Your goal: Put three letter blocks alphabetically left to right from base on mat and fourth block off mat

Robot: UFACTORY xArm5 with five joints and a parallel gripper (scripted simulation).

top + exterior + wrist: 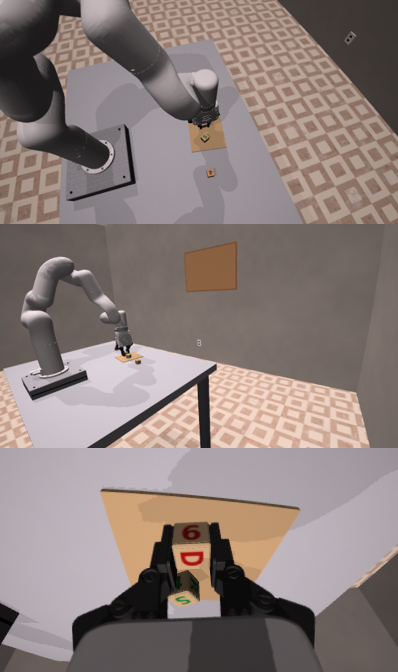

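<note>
My gripper (192, 537) is shut on a wooden block (190, 545) that shows a red D and a red 6 in the wrist view. It holds the block low over the far part of the tan mat (209, 139); I cannot tell whether the block touches the mat. The arm hides this block in the top view, where the gripper (203, 125) stands at the mat's far end. A block with a green S on top (204, 137) lies on the mat just beside the fingers, and also shows in the wrist view (184, 593). A third block with a red mark on top (211, 173) lies on the table off the mat.
The robot's base plate (99, 163) sits on the grey table to the left of the mat. The table's right edge (267, 146) runs close to the mat. I see no fourth block in any view.
</note>
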